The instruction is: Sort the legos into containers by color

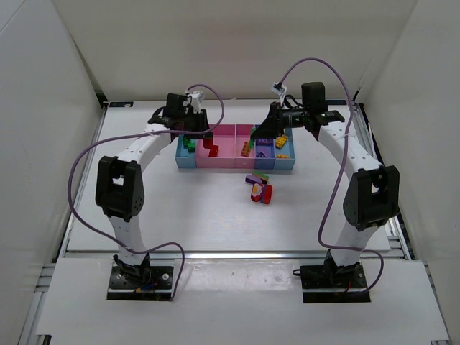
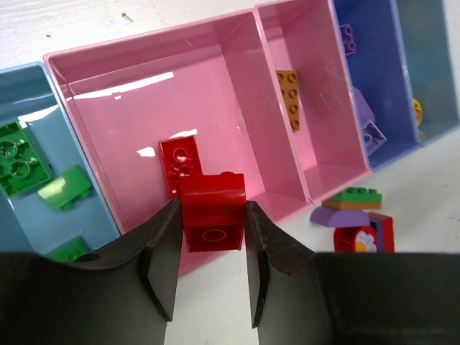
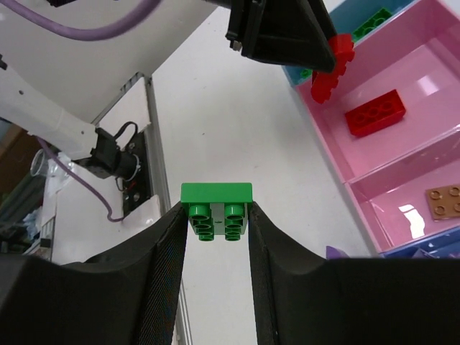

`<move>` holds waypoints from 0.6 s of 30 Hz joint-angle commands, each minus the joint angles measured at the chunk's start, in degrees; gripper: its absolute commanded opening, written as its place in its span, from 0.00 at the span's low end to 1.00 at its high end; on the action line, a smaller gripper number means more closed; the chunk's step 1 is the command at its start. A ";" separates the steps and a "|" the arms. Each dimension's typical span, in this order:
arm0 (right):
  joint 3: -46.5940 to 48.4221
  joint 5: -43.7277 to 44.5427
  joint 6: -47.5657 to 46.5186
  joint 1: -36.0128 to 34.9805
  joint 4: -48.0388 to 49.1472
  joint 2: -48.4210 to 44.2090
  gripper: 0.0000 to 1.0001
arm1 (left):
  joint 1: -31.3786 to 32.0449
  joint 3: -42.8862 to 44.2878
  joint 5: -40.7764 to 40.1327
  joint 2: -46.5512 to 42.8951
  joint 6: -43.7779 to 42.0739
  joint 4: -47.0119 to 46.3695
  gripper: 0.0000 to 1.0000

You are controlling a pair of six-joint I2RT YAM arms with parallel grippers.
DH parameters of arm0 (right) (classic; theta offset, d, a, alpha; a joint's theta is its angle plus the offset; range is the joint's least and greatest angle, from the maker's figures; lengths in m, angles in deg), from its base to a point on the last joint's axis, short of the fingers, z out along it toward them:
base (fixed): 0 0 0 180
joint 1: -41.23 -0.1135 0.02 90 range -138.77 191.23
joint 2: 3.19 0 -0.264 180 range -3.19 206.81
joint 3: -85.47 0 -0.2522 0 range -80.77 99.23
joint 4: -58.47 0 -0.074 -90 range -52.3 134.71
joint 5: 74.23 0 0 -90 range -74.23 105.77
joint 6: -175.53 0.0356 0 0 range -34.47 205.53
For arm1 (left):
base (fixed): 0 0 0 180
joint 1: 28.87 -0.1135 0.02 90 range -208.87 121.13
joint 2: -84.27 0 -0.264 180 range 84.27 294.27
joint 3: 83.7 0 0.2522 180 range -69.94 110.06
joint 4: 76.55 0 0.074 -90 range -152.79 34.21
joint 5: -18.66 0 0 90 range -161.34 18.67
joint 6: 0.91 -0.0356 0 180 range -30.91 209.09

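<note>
The red lego is clamped between your left fingers. It seems to hang over the wall of the wide pink bin nearest the fingertips. Another red lego lies in that bin just beyond them. This looks like the drop step for red: ease forward until the piece clears the wall, then spread the fingers.

Your right fingers are closed on a green lego above bare surface. The green pieces lie in the light blue bin, left of your left fingers, so carry it there. A small pile waits on the surface.
</note>
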 commanded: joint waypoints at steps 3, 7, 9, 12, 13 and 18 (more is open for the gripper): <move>3.42 4.48 -0.88 0.08 0.03 -0.55 0.05 | 0.38 5.72 -2.65 3.65 -0.57 0.84 0.20; 4.12 5.28 -1.49 0.08 -0.58 -0.02 0.04 | 0.38 6.70 -2.13 4.89 -0.21 0.40 0.54; 4.13 6.15 -2.10 -0.09 -1.02 0.24 0.04 | 0.38 6.44 -1.69 4.89 -0.04 -0.21 0.58; 3.86 7.21 -3.51 0.08 -1.81 0.41 0.04 | 0.21 5.82 -1.07 4.63 1.01 -1.26 0.64; 3.60 8.26 -3.51 -0.09 -1.90 0.33 0.04 | -0.14 4.86 -0.29 4.19 1.45 -1.96 0.67; 4.12 8.71 -4.39 -0.09 -1.82 1.29 0.04 | -2.16 1.78 2.44 1.21 5.93 -8.45 0.70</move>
